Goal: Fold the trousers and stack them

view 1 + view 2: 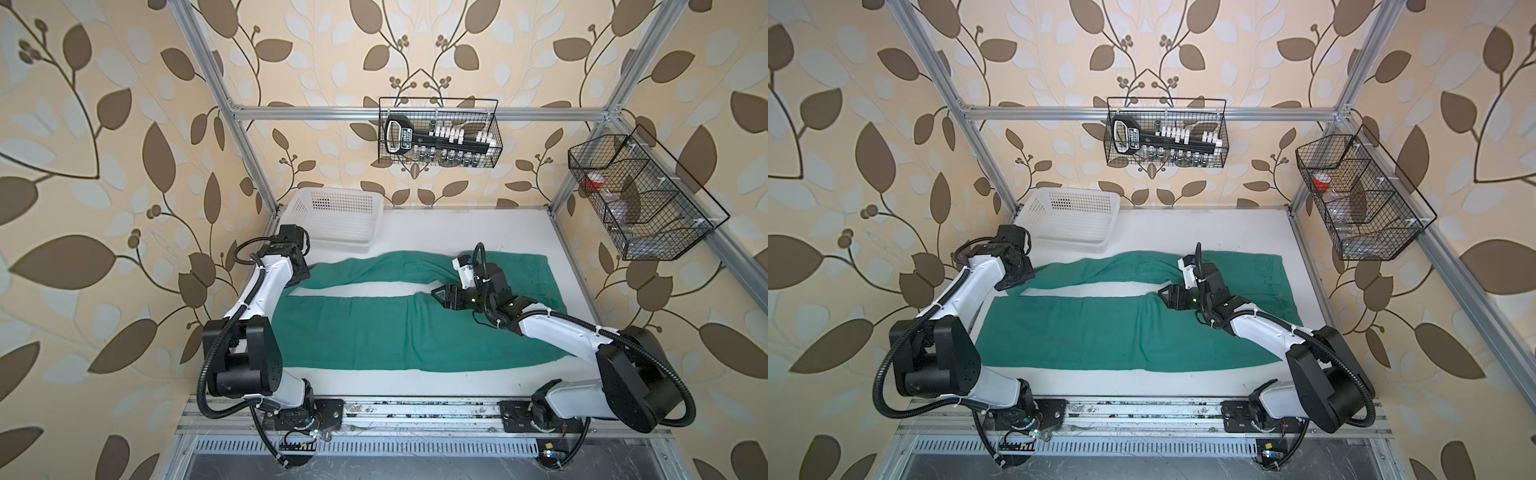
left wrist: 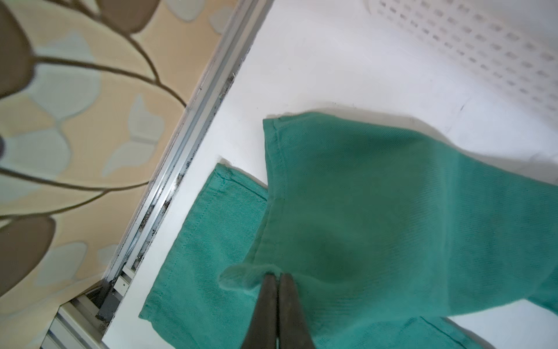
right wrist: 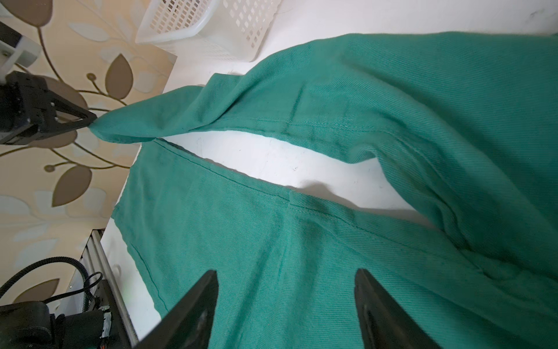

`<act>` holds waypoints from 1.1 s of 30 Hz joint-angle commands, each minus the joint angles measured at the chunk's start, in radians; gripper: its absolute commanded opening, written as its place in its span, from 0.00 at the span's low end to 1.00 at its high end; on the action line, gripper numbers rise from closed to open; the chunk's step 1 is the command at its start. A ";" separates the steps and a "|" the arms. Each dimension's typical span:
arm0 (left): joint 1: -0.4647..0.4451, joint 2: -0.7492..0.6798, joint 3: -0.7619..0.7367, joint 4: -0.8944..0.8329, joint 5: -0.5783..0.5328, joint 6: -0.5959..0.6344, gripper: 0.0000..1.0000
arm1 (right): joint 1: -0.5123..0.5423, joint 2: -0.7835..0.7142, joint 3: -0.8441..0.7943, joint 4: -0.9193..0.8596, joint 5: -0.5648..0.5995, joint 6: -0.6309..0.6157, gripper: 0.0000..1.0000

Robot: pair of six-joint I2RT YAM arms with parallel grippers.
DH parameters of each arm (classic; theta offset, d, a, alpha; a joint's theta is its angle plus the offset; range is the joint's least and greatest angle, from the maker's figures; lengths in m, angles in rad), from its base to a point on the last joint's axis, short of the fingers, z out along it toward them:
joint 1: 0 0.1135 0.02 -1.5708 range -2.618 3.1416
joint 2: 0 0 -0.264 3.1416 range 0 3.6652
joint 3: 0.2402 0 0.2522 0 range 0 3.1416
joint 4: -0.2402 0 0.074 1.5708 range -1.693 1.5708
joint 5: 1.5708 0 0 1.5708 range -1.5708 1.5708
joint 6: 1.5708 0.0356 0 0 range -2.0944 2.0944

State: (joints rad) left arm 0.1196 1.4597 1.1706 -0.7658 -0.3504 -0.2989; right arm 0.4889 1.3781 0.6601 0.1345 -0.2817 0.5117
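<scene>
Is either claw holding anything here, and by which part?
The left claw pinches the trousers by the cuff of the far leg. The right claw is open over the crotch, holding nothing.

Both top views sit high at the front, looking steeply down over the whole desk (image 1: pixel 457 232). Wrist cams hug the trousers (image 2: pixel 392 211), peeking past left claw (image 2: pixel 277 275) and right claw (image 3: pixel 285 273); all four share them.
</scene>
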 commanded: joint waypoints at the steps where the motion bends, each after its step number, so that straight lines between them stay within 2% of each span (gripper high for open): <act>1: 0.016 -0.052 0.072 0.023 -0.009 0.012 0.00 | -0.004 0.020 0.041 -0.017 -0.006 -0.024 0.72; 7: 0.018 -0.034 0.206 0.066 0.050 0.216 0.00 | -0.042 0.122 0.169 -0.135 0.089 -0.122 0.72; 11: 0.018 0.045 0.299 0.015 0.079 0.243 0.00 | -0.057 0.241 0.285 -0.191 0.139 -0.162 0.72; 15: 0.016 0.065 0.345 0.037 0.100 0.298 0.00 | -0.054 0.345 0.369 -0.250 0.183 -0.214 0.71; 20: 0.016 0.052 0.299 0.065 0.067 0.322 0.00 | -0.047 0.439 0.447 -0.327 0.198 -0.262 0.69; 25: 0.016 -0.007 0.137 0.099 0.080 0.264 0.00 | -0.019 0.499 0.493 -0.374 0.281 -0.304 0.63; 29: 0.016 -0.013 0.080 0.096 0.071 0.245 0.00 | 0.015 0.525 0.512 -0.391 0.369 -0.335 0.55; 33: 0.017 -0.014 0.080 0.089 0.047 0.246 0.00 | 0.031 0.536 0.525 -0.399 0.442 -0.348 0.34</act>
State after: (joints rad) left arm 0.1322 1.4914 1.2396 -0.6865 -0.2714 -0.0357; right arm 0.5117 1.8984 1.1576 -0.2344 0.0727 0.1970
